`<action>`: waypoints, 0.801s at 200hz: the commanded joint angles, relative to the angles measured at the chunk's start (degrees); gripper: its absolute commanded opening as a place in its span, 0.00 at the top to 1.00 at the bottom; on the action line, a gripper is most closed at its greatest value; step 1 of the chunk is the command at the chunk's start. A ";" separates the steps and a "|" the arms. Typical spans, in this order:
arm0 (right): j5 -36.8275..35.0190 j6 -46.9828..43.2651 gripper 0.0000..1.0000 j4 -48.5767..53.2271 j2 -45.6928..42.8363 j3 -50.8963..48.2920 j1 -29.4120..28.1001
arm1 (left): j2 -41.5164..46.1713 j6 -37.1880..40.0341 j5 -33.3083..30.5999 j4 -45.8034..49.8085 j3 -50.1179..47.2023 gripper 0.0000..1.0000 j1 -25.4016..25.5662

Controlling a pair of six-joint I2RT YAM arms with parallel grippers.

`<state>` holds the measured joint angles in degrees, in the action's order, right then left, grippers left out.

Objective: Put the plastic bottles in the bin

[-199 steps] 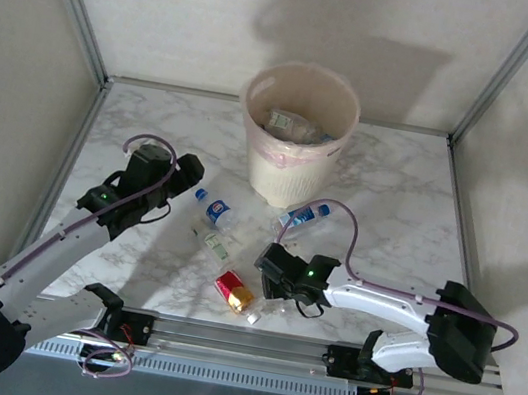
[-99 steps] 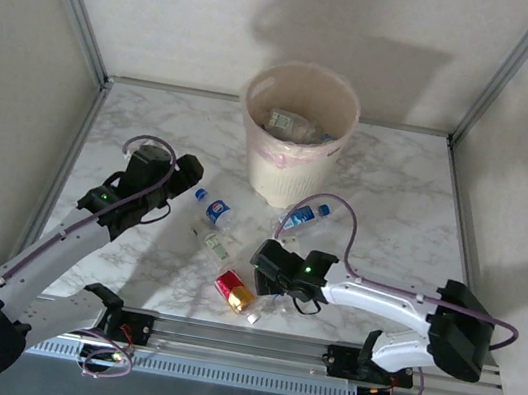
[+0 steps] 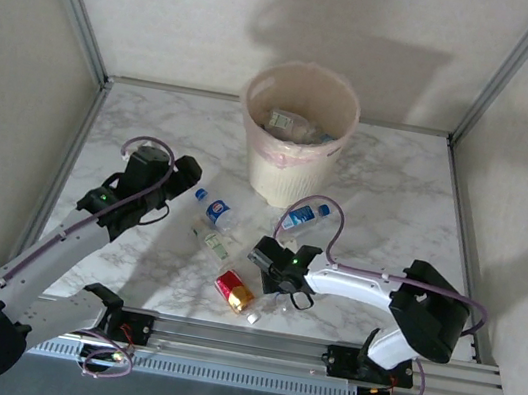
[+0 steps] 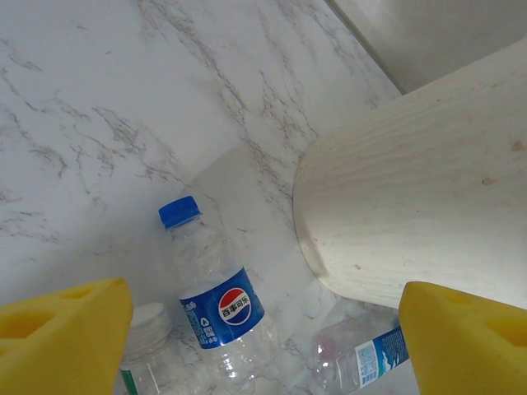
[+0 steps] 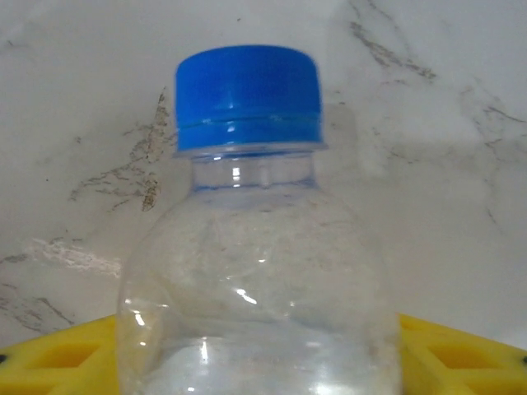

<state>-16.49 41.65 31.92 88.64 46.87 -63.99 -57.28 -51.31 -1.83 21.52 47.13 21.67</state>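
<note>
The bin [image 3: 290,167] blocks the table's [image 3: 396,194] far middle, with bare marble open on either side. In front, a Pepsi bottle [image 3: 214,207], a blue-labelled bottle [image 3: 304,215], a white-capped bottle [image 3: 217,243] and a red-and-gold bottle [image 3: 233,291] crowd the lane between the arms; a clear blue-capped bottle [image 5: 255,247] fills the right gripper's [image 5: 259,350] gap; the left gripper [image 4: 263,329] gapes, unobstructed.

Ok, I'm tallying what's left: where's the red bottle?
Top view: the red bottle lies on the table near the front edge, about centre, just nearer than the white-capped bottle.
</note>
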 commanded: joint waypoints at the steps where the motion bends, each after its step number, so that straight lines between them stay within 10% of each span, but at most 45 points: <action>1: 0.36 -0.10 0.38 -0.68 0.50 -0.82 0.32 | 0.95 -0.39 0.86 -0.70 -0.81 0.16 -0.80; 98: -0.29 -0.16 0.52 6.44 -12.35 6.35 -0.67 | 1.38 -0.90 1.39 -0.60 -0.77 0.17 -1.28; 160: -7.74 -6.09 0.51 14.01 -16.78 32.58 -0.94 | 0.76 -2.11 2.34 -1.60 -2.50 0.17 -1.37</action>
<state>-18.98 39.59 42.26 73.10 69.69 -65.01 -56.93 -52.21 -0.56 20.99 45.82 20.84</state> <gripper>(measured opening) 0.529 0.831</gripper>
